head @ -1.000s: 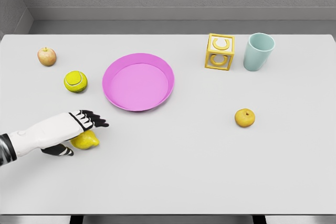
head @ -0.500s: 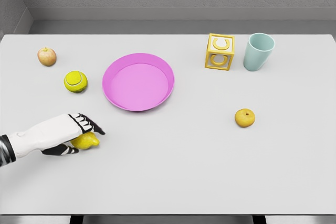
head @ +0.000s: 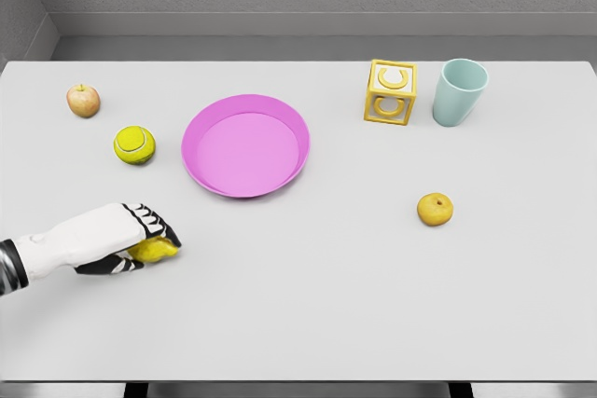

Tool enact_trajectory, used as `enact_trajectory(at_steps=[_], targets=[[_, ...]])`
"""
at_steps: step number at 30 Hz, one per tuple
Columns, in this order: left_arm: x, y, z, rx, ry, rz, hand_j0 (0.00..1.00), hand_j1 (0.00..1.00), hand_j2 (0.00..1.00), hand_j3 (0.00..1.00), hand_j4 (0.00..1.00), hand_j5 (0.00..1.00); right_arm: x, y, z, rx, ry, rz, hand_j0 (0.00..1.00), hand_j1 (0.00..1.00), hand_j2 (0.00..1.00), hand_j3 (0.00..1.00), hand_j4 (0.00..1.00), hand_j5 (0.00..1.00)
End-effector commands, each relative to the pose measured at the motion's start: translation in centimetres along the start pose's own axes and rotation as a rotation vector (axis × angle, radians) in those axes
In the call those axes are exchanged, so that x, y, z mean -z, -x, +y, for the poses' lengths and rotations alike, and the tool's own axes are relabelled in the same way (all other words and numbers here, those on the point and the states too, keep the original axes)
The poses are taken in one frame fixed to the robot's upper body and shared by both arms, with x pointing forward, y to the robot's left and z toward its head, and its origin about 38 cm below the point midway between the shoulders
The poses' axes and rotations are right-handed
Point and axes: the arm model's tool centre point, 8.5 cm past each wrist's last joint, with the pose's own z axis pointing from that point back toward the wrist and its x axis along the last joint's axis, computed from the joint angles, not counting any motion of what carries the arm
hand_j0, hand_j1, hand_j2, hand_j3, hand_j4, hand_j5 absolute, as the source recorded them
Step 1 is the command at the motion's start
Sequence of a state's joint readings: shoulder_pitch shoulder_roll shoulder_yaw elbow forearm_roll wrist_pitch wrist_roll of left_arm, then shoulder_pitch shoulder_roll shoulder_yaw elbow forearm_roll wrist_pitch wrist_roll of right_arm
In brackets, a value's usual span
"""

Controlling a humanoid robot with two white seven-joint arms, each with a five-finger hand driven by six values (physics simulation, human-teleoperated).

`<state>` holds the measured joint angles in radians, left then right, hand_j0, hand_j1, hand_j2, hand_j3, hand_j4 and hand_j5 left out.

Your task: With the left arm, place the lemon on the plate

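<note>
1. Left hand: enters from 8 o'clock, white forearm low over the tabletop. Its dark fingers are curled down over the lemon, thumb underneath on the near side, gripping it.
2. Lemon: yellow, mostly covered by the hand; only its right end shows. It sits at the tabletop's 8 o'clock area, apart from the plate; whether it rests on the surface cannot be told.
3. Plate: pink, round, shallow rim, at 1 o'clock from the lemon, nothing in it.
4. Tennis ball: yellow-green, at 12 o'clock from the hand, near the plate's 9 o'clock side.
5. Apple: reddish, at 11 o'clock from the tennis ball.
6. Letter block: yellow, open-framed, at 2 o'clock from the plate.
7. Cup: pale teal, upright, just beside the block at its 3 o'clock.
8. Small yellow fruit: alone, at 6 o'clock from the cup, well apart from everything else.
</note>
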<state>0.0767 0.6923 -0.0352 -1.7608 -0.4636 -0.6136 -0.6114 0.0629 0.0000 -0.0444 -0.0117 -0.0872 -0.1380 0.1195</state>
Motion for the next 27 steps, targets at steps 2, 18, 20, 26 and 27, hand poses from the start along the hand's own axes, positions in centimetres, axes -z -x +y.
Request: enact_trajectory(at_steps=[2, 18, 20, 26, 27], targets=[[0.0, 0.0, 0.1, -0.004, -0.005, 0.001, 0.64, 0.64, 0.64, 0.64, 0.64, 0.64, 0.0, 0.0, 0.0, -0.001, 0.0, 0.0, 1.0, 1.0, 1.0, 1.0, 1.0, 1.0], [0.2, 0.4, 2.2, 0.036, -0.042, 0.003, 0.64, 0.64, 0.64, 0.64, 0.64, 0.64, 0.0, 0.0, 0.0, 0.0, 0.0, -0.001, 1.0, 1.0, 1.0, 1.0, 1.0, 1.0], [0.2, 0.5, 2.7, 0.045, -0.05, 0.003, 0.64, 0.64, 0.64, 0.64, 0.64, 0.64, 0.0, 0.0, 0.0, 0.0, 0.0, -0.001, 1.0, 1.0, 1.0, 1.0, 1.0, 1.0], [0.3, 0.5, 2.7, 0.045, -0.051, 0.001, 0.64, 0.64, 0.64, 0.64, 0.64, 0.64, 0.0, 0.0, 0.0, 0.0, 0.0, -0.001, 1.0, 1.0, 1.0, 1.0, 1.0, 1.0], [0.3, 0.5, 2.7, 0.045, -0.051, 0.001, 0.64, 0.64, 0.64, 0.64, 0.64, 0.64, 0.0, 0.0, 0.0, 0.0, 0.0, -0.001, 1.0, 1.0, 1.0, 1.0, 1.0, 1.0]])
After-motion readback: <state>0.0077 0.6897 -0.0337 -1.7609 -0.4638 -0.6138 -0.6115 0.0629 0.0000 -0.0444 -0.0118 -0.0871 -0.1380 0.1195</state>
